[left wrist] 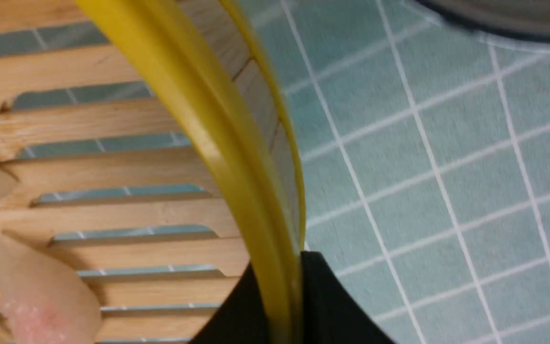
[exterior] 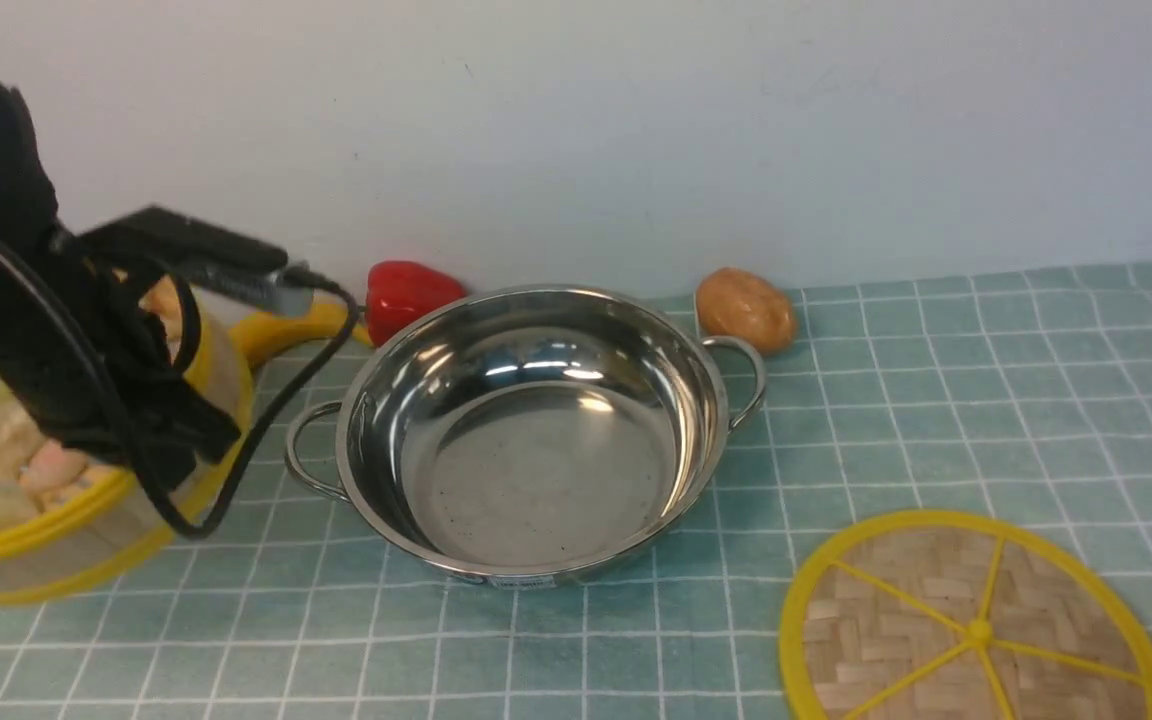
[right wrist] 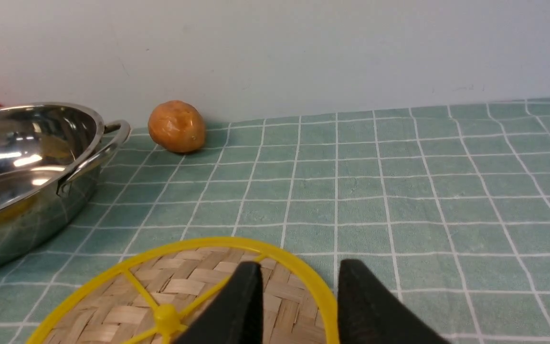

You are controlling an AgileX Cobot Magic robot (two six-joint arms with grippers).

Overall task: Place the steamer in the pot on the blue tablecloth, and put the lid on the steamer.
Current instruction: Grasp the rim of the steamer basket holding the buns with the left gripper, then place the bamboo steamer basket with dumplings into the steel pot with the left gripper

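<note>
The left claw (left wrist: 282, 306) was clamped on the yellow rim of the steamer (exterior: 26, 535), at nine o'clock of the pot (exterior: 681, 400), likely to lift it across. The right claw (right wrist: 299, 270) stood apart above the table, with the lid (exterior: 936, 620) ahead of it, seemingly poised for its turn.

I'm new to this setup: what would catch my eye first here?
The shiny empty pot in the middle of the blue tablecloth stands out. At left, the left gripper pinches the yellow rim of the steamer with dumplings; the woven lid lies flat at front right.
</note>
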